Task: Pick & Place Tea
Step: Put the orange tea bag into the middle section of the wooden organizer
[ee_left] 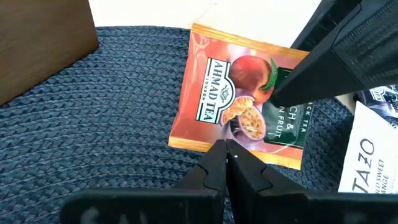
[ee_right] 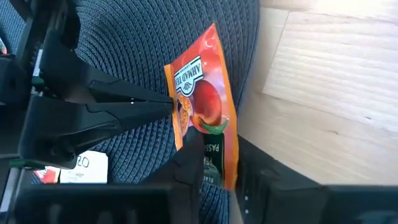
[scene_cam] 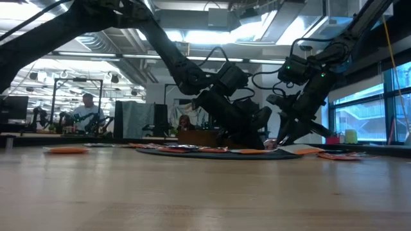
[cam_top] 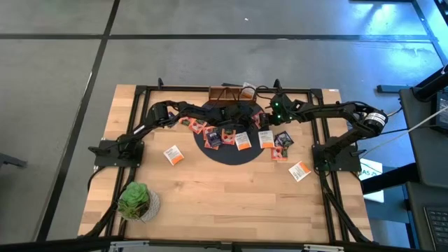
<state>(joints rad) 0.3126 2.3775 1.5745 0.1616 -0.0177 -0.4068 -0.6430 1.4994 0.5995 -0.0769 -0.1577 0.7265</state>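
right end effector pinching orange tea packet over black mat, left end effector pressed together

Both my arms reach in over the far side of the black round mat, my left pincer and right pincer close together there. Tea packets lie across the mat; others sit on the bench to both sides of it.
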